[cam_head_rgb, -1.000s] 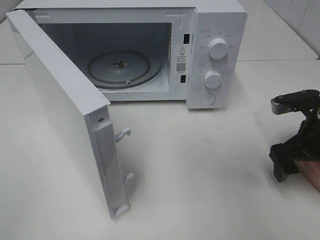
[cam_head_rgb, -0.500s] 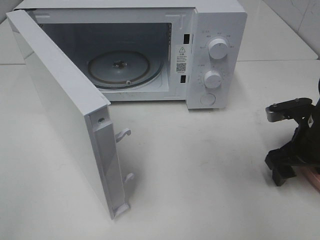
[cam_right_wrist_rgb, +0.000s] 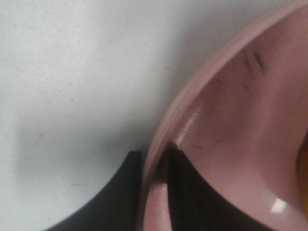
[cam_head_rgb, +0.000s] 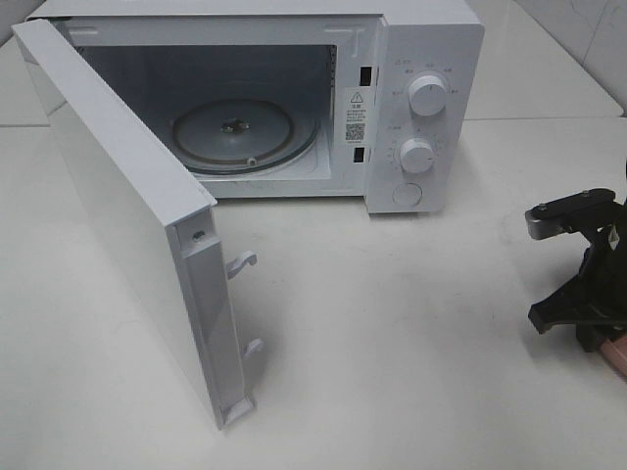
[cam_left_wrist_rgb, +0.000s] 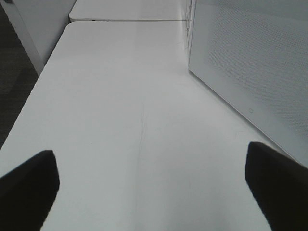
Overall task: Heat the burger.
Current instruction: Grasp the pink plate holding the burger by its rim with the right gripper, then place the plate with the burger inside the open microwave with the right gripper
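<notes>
The burger is out of view in every frame. In the right wrist view my right gripper [cam_right_wrist_rgb: 155, 190] has one dark finger outside and one inside the rim of the pink plate [cam_right_wrist_rgb: 231, 125], pinched shut on that rim. From above, the right gripper [cam_head_rgb: 580, 315] sits low at the table's right edge with a sliver of the plate [cam_head_rgb: 617, 354] behind it. My left gripper [cam_left_wrist_rgb: 154, 192] is open over bare table beside the microwave door [cam_left_wrist_rgb: 250, 62], nothing between its fingers [cam_left_wrist_rgb: 29, 187].
A white microwave [cam_head_rgb: 421, 59] stands at the back with its door [cam_head_rgb: 127, 215] swung wide open toward the front left. Its glass turntable [cam_head_rgb: 245, 132] holds nothing. Two knobs [cam_head_rgb: 427, 95] sit on its right panel. White table [cam_head_rgb: 392, 323] lies between microwave and plate.
My right gripper has dropped slightly at the table's right edge and its fingers have closed onto the pink plate's rim. The left gripper and the microwave have not moved.
</notes>
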{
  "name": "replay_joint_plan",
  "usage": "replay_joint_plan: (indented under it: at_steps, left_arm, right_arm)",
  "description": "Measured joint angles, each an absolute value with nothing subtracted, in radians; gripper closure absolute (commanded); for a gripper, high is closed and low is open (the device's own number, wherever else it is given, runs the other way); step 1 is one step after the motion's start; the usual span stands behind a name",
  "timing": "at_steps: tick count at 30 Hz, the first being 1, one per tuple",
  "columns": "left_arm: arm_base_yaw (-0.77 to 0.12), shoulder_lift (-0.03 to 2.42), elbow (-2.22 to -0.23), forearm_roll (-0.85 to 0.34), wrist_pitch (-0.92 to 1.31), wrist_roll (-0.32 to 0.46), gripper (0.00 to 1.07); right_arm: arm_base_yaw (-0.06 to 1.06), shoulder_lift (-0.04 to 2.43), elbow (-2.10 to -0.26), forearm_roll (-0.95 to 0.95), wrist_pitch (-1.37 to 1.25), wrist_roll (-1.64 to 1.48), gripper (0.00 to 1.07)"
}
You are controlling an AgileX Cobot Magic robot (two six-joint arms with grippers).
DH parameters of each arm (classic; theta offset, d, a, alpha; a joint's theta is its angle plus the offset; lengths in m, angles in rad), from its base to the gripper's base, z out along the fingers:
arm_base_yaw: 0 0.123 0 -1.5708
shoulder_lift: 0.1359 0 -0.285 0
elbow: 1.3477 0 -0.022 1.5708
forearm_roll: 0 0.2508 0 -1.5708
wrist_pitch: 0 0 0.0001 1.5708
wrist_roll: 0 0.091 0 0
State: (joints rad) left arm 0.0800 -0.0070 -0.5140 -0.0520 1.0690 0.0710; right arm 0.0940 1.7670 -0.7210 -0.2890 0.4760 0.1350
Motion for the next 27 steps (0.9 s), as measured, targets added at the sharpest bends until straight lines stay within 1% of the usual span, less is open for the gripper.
replay_joint_plan:
  at_steps: [12, 17, 19, 27]
  left_arm:
    - [0.08, -0.007, -0.514, -0.052, 1.069, 0.071, 0.09]
    - [0.08, -0.007, -0.514, -0.052, 1.069, 0.071, 0.09]
    - [0.08, -0.007, -0.514, -0.052, 1.069, 0.071, 0.09]
    - [0.08, -0.007, -0.514, -0.052, 1.069, 0.071, 0.09]
  right_arm:
    - [0.108, 1.749, -0.721, -0.311, 0.493, 0.175, 1.07]
    - [0.146, 1.715, -0.72, -0.401, 0.548, 0.272, 1.07]
    - [0.177, 1.698, -0.719, -0.46, 0.584, 0.327, 1.07]
    - [0.247, 1.693, -0.718, -0.546, 0.662, 0.439, 1.07]
